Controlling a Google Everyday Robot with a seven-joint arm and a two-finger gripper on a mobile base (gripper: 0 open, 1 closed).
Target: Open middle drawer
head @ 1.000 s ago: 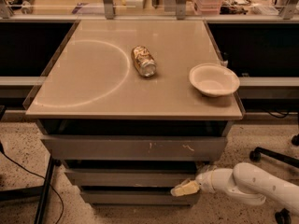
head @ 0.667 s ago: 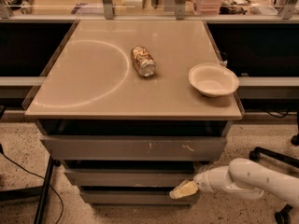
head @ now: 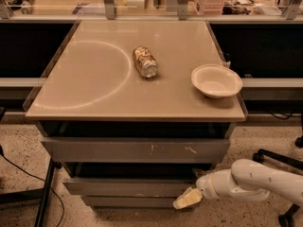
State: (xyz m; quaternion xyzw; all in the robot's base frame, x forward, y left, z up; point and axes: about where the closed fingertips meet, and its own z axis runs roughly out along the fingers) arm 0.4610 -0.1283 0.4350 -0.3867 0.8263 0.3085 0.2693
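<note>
Cabinet top [head: 94, 93]: broad beige surface bearing a faint white ring mark [head: 129, 69] on its left half.
Floor [head: 19, 150]: speckled; a dark cable [head: 28, 175] runs over it at the left.
Top drawer front [head: 135, 150]: the tallest grey front, just under the cabinet top, with white scratches right of centre.
Middle drawer [head: 123, 187]: a plain grey front of medium height, second from the top, below a dark gap under the top drawer front.
Robot arm [head: 255, 176]: white, reaching in from the lower right.
Bottom drawer front [head: 128, 202]: the narrowest grey strip, lowest of the three.
Bowl [head: 216, 81]: white, upright, near the right edge of the cabinet top.
Can [head: 145, 61]: lying on its side near the centre, left of the bowl and well apart from it.
Gripper [head: 187, 198]: pale yellow, at the lower right corner of the middle drawer, overlapping the right end of the bottom drawer front. Contact cannot be told.
Gripper state: spread or pressed together, I cannot tell.
</note>
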